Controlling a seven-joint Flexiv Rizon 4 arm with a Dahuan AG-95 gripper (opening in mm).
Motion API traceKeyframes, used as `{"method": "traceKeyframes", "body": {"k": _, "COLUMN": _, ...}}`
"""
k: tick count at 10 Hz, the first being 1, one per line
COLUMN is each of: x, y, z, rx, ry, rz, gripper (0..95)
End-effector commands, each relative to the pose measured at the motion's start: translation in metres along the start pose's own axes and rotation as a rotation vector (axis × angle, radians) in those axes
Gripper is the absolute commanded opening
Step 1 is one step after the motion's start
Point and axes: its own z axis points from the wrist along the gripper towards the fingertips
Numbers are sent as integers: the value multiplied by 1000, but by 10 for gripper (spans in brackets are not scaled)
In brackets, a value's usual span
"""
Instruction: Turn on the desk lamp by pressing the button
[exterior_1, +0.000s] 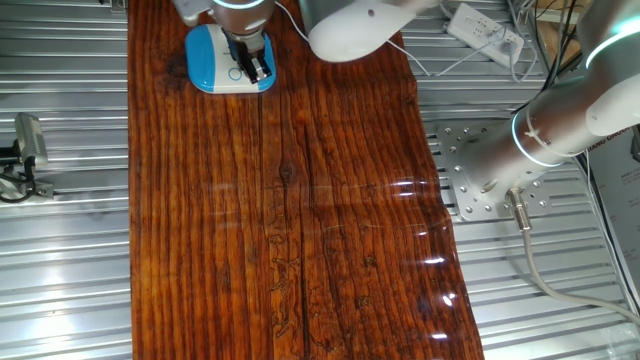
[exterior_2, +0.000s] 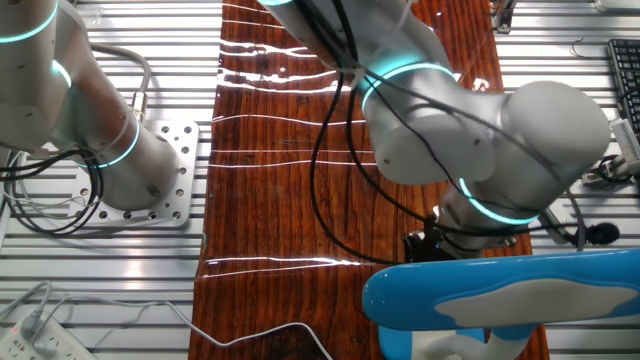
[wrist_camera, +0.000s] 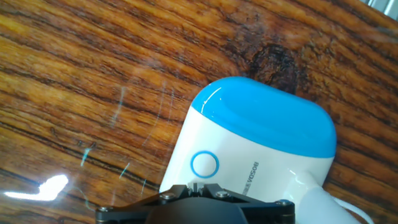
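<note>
The desk lamp (exterior_1: 215, 58) stands at the far left end of the wooden board, its rounded base part blue and part white. In the hand view the base (wrist_camera: 261, 124) fills the middle, and the button (wrist_camera: 204, 164) is a small blue ring on the white part. My gripper (exterior_1: 258, 70) hangs over the base, just right of the button (exterior_1: 236, 73). Its dark fingertips (wrist_camera: 194, 185) sit at the bottom edge, right below the ring, and meet along a thin line. Contact with the base cannot be told. The lamp's blue-and-white head (exterior_2: 430, 300) fills the foreground in the other fixed view.
The wooden board (exterior_1: 300, 220) lies on a ribbed metal table. A white power strip (exterior_1: 485, 32) and cables lie off the board at the back right. The arm's bolted mounting plate (exterior_1: 470, 170) stands beside the board. A keyboard (exterior_2: 625, 70) sits at one edge.
</note>
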Motion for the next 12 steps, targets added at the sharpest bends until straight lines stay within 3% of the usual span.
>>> {"method": "traceKeyframes", "body": {"k": 1, "x": 1, "y": 1, "z": 7, "rx": -5, "ry": -13, "rz": 0, "gripper": 0}}
{"method": "traceKeyframes", "body": {"k": 8, "x": -1, "y": 0, "z": 6, "rx": 10, "ry": -9, "rz": -30, "gripper": 0}}
{"method": "traceKeyframes", "body": {"k": 9, "x": -2, "y": -1, "z": 6, "rx": -10, "ry": -15, "rz": -14, "gripper": 0}}
{"method": "traceKeyframes", "body": {"k": 12, "x": -4, "y": -1, "z": 11, "rx": -4, "ry": -28, "rz": -6, "gripper": 0}}
